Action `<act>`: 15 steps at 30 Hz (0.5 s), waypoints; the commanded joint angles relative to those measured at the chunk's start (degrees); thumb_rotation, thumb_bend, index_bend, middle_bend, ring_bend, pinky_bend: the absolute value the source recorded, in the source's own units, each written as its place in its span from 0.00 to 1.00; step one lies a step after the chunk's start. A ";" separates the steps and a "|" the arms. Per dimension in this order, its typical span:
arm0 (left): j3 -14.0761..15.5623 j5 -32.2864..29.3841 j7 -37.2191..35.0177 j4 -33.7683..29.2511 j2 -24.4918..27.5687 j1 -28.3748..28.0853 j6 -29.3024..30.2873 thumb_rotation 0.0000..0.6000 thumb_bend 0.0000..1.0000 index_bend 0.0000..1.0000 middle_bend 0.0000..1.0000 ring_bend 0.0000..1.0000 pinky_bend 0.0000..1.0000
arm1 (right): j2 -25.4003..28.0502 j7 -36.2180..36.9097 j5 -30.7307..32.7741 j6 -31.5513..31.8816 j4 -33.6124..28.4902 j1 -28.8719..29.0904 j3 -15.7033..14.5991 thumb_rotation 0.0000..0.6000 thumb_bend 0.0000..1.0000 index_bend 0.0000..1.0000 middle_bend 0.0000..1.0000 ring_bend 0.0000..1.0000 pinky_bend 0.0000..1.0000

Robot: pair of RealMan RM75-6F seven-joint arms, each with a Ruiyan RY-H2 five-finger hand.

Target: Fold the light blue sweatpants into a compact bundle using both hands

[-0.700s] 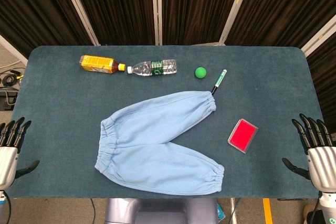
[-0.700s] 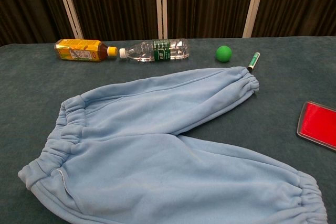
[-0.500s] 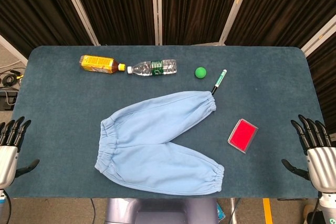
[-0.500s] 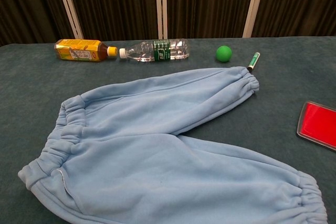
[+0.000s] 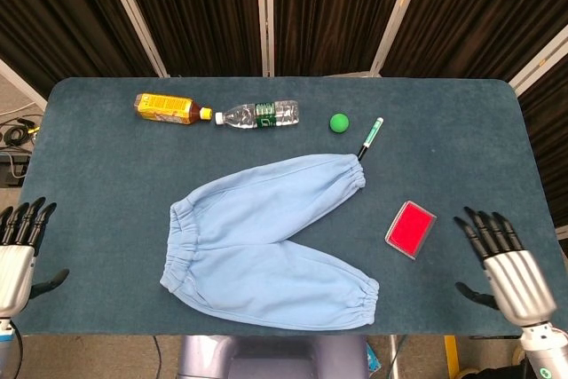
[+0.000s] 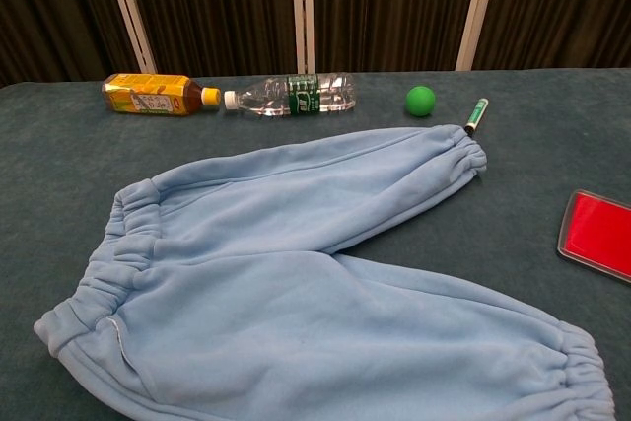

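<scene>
The light blue sweatpants lie flat and unfolded in the middle of the table, waistband to the left, one leg reaching up-right to a cuff by the marker, the other leg along the front edge. My left hand hovers at the table's front left corner, fingers apart, holding nothing. My right hand hangs over the front right part of the table, fingers spread and empty, right of the red box. Neither hand touches the pants. The chest view shows no hand.
Along the far side lie an orange-labelled bottle, a clear water bottle, a green ball and a black-capped marker touching the upper cuff. A red flat box sits right of the pants.
My right hand has moved left and inward over the table's front right edge. The left hand and the pants have stayed where they were.
</scene>
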 commanded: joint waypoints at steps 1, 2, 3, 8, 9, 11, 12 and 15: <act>-0.43 -0.97 -0.11 -0.03 0.00 -0.33 -0.52 1.00 0.00 0.00 0.00 0.00 0.00 | -2.79 2.86 -9.42 -2.62 5.75 4.14 -2.73 1.00 0.00 0.20 0.13 0.01 0.05; -0.60 -1.49 0.02 0.00 -0.07 -0.52 -0.86 1.00 0.00 0.00 0.00 0.00 0.00 | -4.21 3.37 -13.00 -2.17 8.11 5.33 -3.24 1.00 0.00 0.21 0.16 0.03 0.09; -0.69 -1.80 0.17 0.05 -0.12 -0.62 -1.05 1.00 0.00 0.00 0.00 0.00 0.00 | -5.18 3.20 -15.35 -2.00 9.71 6.13 -3.57 1.00 0.00 0.22 0.18 0.06 0.11; -1.14 -3.17 0.50 0.22 -0.33 -0.83 -1.35 1.00 0.00 0.00 0.00 0.00 0.00 | -9.10 3.26 -23.29 -4.70 14.11 10.48 -5.80 1.00 0.00 0.25 0.23 0.13 0.18; -1.22 -3.36 0.48 0.26 -0.33 -0.83 -1.32 1.00 0.00 0.00 0.00 0.00 0.00 | -9.63 3.43 -24.20 -5.66 14.46 11.27 -6.29 1.00 0.00 0.26 0.24 0.13 0.19; -1.35 -3.71 0.31 0.34 -0.26 -0.83 -1.29 1.00 0.00 0.00 0.00 0.00 0.00 | -11.07 2.99 -26.55 -8.10 15.34 13.22 -7.32 1.00 0.00 0.27 0.24 0.14 0.20; -1.39 -3.87 0.20 0.39 -0.22 -0.83 -1.31 1.00 0.00 0.00 0.00 0.00 0.00 | -11.73 2.41 -27.29 -8.81 15.70 13.79 -7.53 1.00 0.00 0.27 0.24 0.15 0.20; -1.47 -4.26 -0.07 0.55 -0.11 -0.88 -1.42 1.00 0.00 0.00 0.00 0.00 0.00 | -13.99 0.25 -28.71 -11.22 16.77 15.21 -8.09 1.00 0.00 0.27 0.25 0.15 0.20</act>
